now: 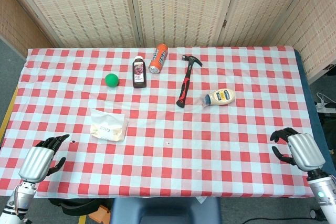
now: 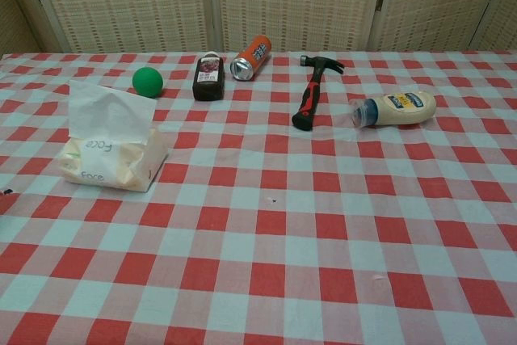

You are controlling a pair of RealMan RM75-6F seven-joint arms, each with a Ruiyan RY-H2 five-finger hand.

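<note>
A counter point(image 1: 220, 129) draped in red-and-white checked cloth stands before woven folding screens point(image 1: 178, 3). The left robot hand point(image 1: 44, 156) and right robot hand point(image 1: 294, 145) hover over the near corners — both empty, fingers apart. Just ahead of the left one lies a soft, crinkled bag point(image 1: 108, 126), long axis across the counter. Well beyond lie a hammer point(image 1: 187, 80) and a green ball point(image 1: 112, 80).

A surface point(image 1: 220, 129) covered in red-and-white checked cloth. On it lie a green ball point(image 1: 111, 80), dark bottle point(image 1: 139, 73), orange can point(image 1: 158, 58), hammer point(image 1: 186, 81), mayonnaise bottle point(image 1: 220, 97) and crinkled bag point(image 1: 108, 125).
</note>
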